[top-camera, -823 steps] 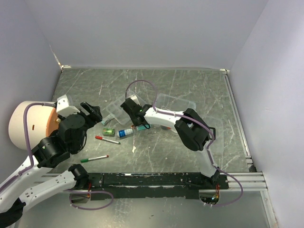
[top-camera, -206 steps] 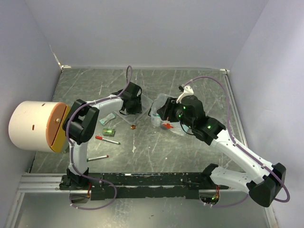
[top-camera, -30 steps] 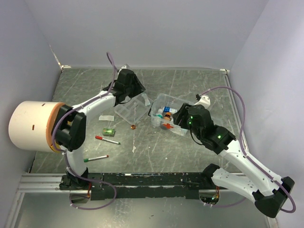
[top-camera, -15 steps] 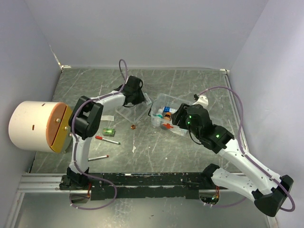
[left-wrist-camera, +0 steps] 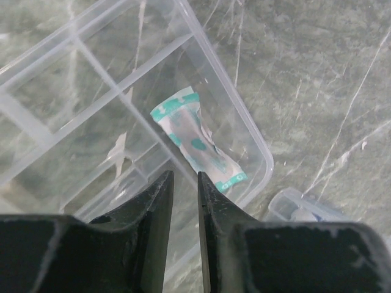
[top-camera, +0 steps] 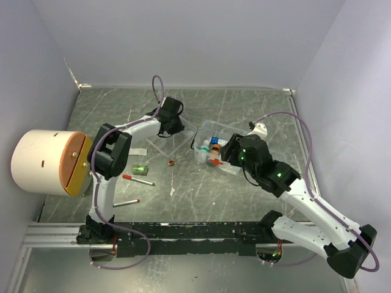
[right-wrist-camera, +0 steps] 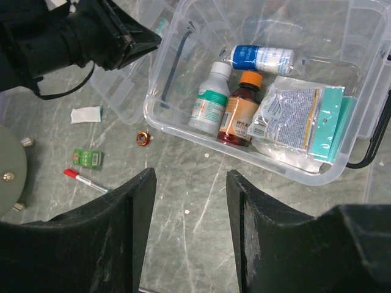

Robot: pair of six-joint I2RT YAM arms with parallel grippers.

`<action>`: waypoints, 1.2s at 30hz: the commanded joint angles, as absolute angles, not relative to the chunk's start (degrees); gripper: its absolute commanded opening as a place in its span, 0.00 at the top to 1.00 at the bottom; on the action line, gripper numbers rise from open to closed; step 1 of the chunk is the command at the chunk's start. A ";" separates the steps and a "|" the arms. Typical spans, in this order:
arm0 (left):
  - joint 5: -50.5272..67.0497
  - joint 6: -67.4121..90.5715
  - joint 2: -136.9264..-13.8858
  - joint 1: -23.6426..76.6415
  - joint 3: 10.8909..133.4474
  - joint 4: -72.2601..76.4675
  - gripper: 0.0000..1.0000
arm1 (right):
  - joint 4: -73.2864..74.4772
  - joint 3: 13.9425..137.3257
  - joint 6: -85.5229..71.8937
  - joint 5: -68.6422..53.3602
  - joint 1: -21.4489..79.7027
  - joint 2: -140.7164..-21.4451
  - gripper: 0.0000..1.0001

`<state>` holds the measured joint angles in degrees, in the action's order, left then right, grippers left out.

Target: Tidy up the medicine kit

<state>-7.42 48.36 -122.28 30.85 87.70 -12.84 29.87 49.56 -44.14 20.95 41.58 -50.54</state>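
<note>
My left gripper (left-wrist-camera: 183, 183): fingers nearly together over a divided tray (left-wrist-camera: 201, 43) partition; pinching or not, I cannot tell.
My right gripper (right-wrist-camera: 190, 207): spread, empty, above the box (right-wrist-camera: 177, 131).
Wrist views only: teal packet (left-wrist-camera: 197, 145) in the tray's corner cell; bottles (right-wrist-camera: 211, 101) in the box.

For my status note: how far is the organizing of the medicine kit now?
Done: three bottles and some packets lie in the clear box; a bandage strip lies in the divided tray. In hand: the left fingers stand close together over the tray; grip unclear. Left: a white packet, a green packet and a small copper piece lie on the table; the tray is outside the box.
</note>
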 commanded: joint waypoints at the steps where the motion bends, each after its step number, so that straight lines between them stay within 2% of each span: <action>1: -10.98 46.33 -113.58 30.93 85.77 -15.50 0.64 | 28.66 49.13 -44.39 21.12 41.76 -50.31 0.50; 6: -18.08 45.54 -104.50 30.87 79.64 -18.20 0.49 | 28.13 49.37 -44.06 21.05 41.66 -50.44 0.50; 10: -23.21 47.59 -96.55 29.95 71.56 -18.95 0.32 | 28.47 49.82 -43.54 21.78 41.72 -50.32 0.50; 17: -22.89 55.47 -83.88 23.08 56.00 -18.78 0.24 | 28.81 50.78 -41.93 23.30 41.71 -50.69 0.50; 25: -25.67 60.67 -77.04 19.92 43.81 -17.23 0.23 | 32.56 53.38 -40.06 30.69 41.67 -50.34 0.50; 30: -23.23 60.44 -78.63 16.94 41.07 -14.95 0.33 | 38.04 54.10 -40.62 40.33 41.66 -47.38 0.50; 36: -21.00 60.12 -85.23 15.27 43.17 -13.59 0.37 | 40.96 52.35 -43.77 44.82 41.66 -43.75 0.51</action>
<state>-22.98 59.94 -81.80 16.23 41.32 -16.36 37.95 52.51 -41.67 38.85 41.58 -45.74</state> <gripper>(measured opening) 0.639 0.496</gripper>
